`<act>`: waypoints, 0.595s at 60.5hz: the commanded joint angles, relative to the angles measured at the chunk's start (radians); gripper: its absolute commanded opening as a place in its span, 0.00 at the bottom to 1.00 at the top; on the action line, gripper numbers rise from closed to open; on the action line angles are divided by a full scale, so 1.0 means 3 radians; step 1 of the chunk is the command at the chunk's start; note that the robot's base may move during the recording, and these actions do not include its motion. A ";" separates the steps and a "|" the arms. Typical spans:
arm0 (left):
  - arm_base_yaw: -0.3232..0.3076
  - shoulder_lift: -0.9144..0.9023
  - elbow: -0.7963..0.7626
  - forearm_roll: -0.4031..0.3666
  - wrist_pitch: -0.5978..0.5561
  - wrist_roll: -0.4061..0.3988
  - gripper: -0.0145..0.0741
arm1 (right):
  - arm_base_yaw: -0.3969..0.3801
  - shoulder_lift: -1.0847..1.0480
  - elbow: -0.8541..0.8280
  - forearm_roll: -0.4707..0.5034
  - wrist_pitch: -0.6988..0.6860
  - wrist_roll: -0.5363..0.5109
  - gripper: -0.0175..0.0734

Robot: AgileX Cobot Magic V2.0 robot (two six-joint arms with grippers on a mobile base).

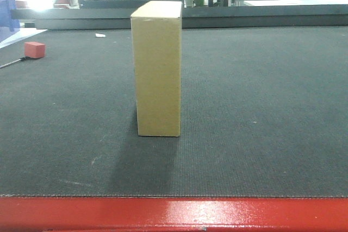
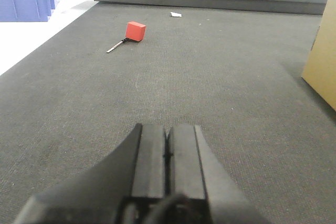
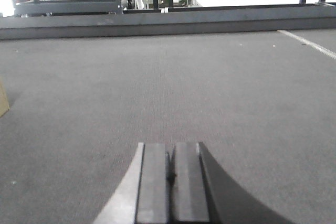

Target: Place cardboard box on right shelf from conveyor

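My left gripper (image 2: 167, 132) low at 6 o'clock in wrist view, jaws pressed together, pointing toward 12. My right gripper (image 3: 171, 150) likewise at 6, jaws closed, pointing toward 12.

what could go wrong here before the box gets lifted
The cardboard box stands tall and narrow on the conveyor, so a one-sided push may tip it. The left gripper and right gripper are both shut and apart from it; uneven contact could skew it.
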 commanded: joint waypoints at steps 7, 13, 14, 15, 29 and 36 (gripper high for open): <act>-0.0006 -0.0048 0.0028 -0.0020 -0.0278 0.0001 0.03 | -0.0002 -0.0068 -0.0038 -0.0013 -0.0532 -0.0019 0.22; -0.0006 -0.0048 0.0028 -0.0020 -0.0278 0.0001 0.03 | 0.0001 -0.0065 -0.0219 0.0134 -0.0491 -0.0019 0.22; -0.0006 -0.0048 0.0028 -0.0020 -0.0278 0.0001 0.03 | 0.0001 -0.0065 -0.0257 0.0150 -0.0472 -0.0019 0.22; -0.0006 -0.0048 0.0028 -0.0020 -0.0278 0.0001 0.03 | 0.0001 -0.0061 -0.0323 0.0167 -0.0435 -0.0019 0.22; -0.0006 -0.0048 0.0028 -0.0020 -0.0278 0.0001 0.03 | 0.0062 0.0465 -0.1188 0.0180 0.0014 -0.0019 0.39; -0.0006 -0.0048 0.0028 -0.0020 -0.0278 0.0001 0.03 | 0.0194 0.0966 -0.1543 0.0180 0.0006 -0.0019 0.67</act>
